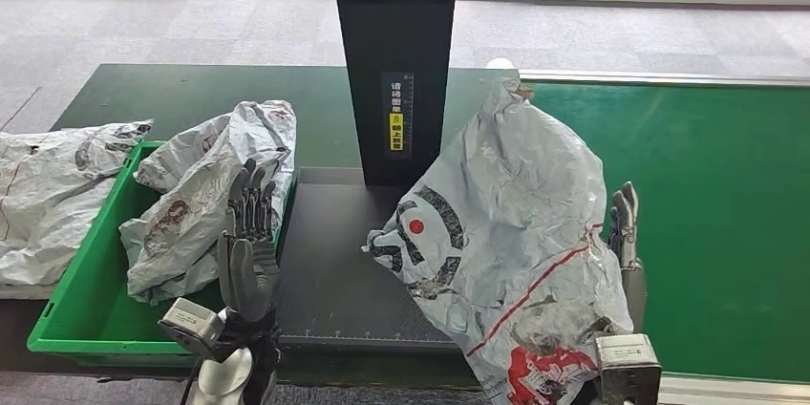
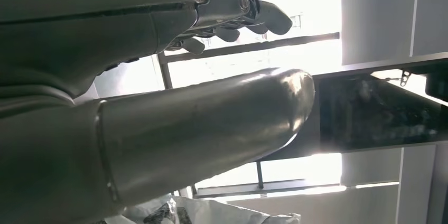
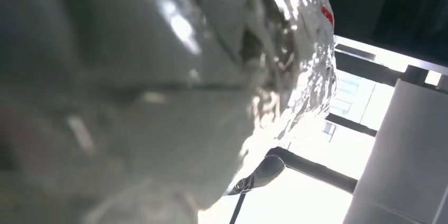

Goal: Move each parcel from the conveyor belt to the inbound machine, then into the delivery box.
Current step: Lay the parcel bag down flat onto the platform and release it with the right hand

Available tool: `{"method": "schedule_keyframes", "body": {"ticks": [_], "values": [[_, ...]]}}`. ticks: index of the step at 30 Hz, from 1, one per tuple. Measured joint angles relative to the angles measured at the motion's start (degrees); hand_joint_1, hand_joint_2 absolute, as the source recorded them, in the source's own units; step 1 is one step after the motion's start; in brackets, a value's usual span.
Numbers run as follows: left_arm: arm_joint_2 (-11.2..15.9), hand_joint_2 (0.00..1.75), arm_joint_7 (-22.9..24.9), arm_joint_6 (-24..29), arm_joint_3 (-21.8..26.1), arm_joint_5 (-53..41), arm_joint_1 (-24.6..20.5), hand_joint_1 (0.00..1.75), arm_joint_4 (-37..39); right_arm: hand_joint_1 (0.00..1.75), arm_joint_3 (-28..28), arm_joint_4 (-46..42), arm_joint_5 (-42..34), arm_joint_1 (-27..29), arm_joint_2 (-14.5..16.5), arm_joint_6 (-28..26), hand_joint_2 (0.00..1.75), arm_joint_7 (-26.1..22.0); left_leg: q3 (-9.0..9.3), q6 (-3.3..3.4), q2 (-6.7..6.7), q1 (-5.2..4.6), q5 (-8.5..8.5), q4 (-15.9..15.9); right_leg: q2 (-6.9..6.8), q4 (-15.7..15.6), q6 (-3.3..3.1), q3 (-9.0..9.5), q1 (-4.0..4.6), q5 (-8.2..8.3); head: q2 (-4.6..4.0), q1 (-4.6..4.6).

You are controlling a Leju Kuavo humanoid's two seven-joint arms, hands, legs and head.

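- Parcel [image 1: 516, 243], a large crumpled grey poly bag with black, red and white print, stands nearly upright, its lower end over the front right part of the black scanner platform [image 1: 334, 281] and its upper end reaching toward the green conveyor belt [image 1: 726, 223].
- Right hand [image 1: 624, 223] is pressed against the parcel's right side, palm toward the bag, fingers pointing up and away from the robot; the bag hides part of the hand. In the right wrist view the silvery bag [image 3: 222, 76] lies directly against the hand, with one dark fingertip [image 3: 267, 168] showing past its edge. The hand is open and does not grip the parcel.
- Left hand [image 1: 248, 233] is raised upright over the seam between the green bin [image 1: 91, 300] and the platform, fingers straight, close together and pointing up and away, holding nothing. The left wrist view shows the thick thumb [image 2: 211, 123] extended and apart from the dark fingers [image 2: 248, 12].
- Green bin sits left of the platform and contains another crumpled grey bag [image 1: 205, 195], leaning on the bin's right wall just beside the left hand.
- Third grey bag [image 1: 53, 195] lies outside the bin, against its left side.
- Black upright column [image 1: 394, 52] with a yellow-marked label rises behind the platform.
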Motion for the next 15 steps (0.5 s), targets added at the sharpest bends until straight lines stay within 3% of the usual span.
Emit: {"method": "schedule_keyframes", "body": {"ticks": [2,6,12,15], "values": [[0.0,0.00,0.0,0.0,-0.1,0.0,0.0,0.00,0.0,0.00,-0.1,0.0,0.0,0.0,0.0,0.0,0.00,0.0,0.00,0.00,0.00,0.00,0.00,0.0,0.00,0.0,0.00,0.00,0.00,0.00,0.00,0.00],[0.0,0.00,0.0,0.0,-0.2,0.0,0.0,0.00,-0.1,0.00,-0.3,0.1,1.2,0.0,0.1,-2.1,1.75,0.9,0.00,0.00,0.00,0.00,0.00,0.0,-0.01,0.0,0.00,0.00,0.00,0.00,0.00,0.00],[0.2,0.00,0.0,0.0,-0.7,0.0,-0.1,0.00,-0.1,0.00,-3.1,0.9,2.0,0.0,0.4,-8.4,1.75,4.0,0.00,0.00,-0.02,0.00,0.00,0.0,-0.03,0.0,0.00,0.01,0.00,0.00,0.00,0.00],[0.2,0.00,-0.2,-0.2,-0.8,0.1,-0.1,0.00,-0.1,0.00,-4.5,1.6,7.0,-0.1,0.4,-11.0,1.75,7.5,-0.01,0.00,-0.02,0.00,0.00,0.0,-0.03,0.0,0.00,0.02,0.00,0.00,0.00,0.00]]}}
